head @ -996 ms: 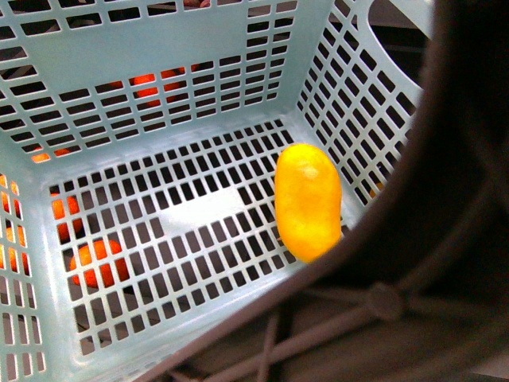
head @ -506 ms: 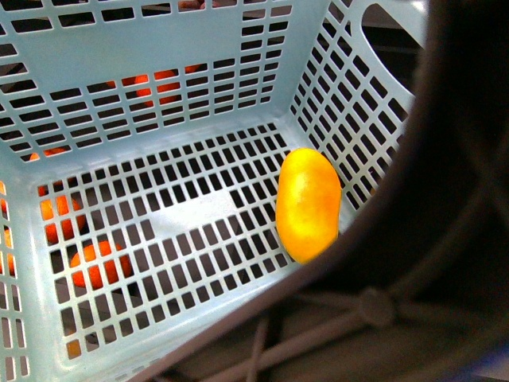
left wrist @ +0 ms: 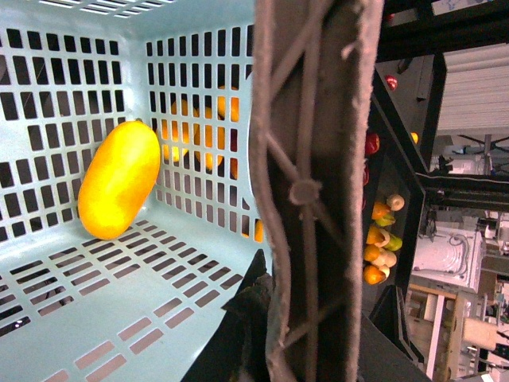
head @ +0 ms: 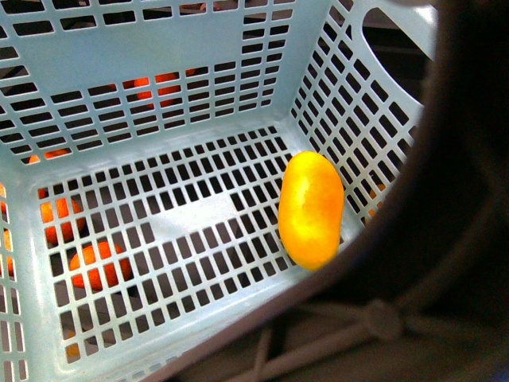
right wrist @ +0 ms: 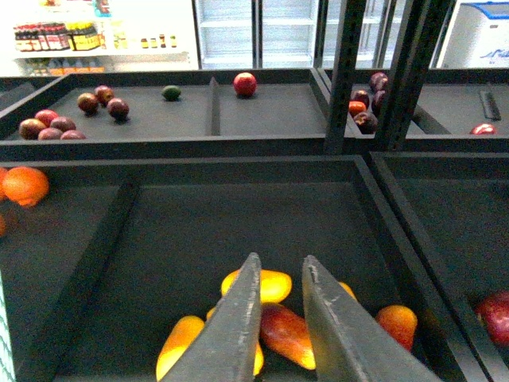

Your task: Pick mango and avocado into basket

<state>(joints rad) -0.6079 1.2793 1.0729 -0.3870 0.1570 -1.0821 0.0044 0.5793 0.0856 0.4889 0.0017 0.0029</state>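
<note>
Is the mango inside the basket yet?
Yes, it's in. The mango lies on the slotted floor of the basket, close to a side wall, with no fingers on it.

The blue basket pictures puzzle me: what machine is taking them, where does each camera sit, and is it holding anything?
It is a robot with two arms, each ending in a pincer called a gripper. One camera sits on its body and looks down into the turquoise basket, where one mango lies on the slotted floor; the brown band is the basket's handle. The left wrist camera shows that same basket from close by. The right wrist camera looks past the right gripper, its fingers slightly apart and empty, over a dark shelf bin of yellow and red fruit.
</note>
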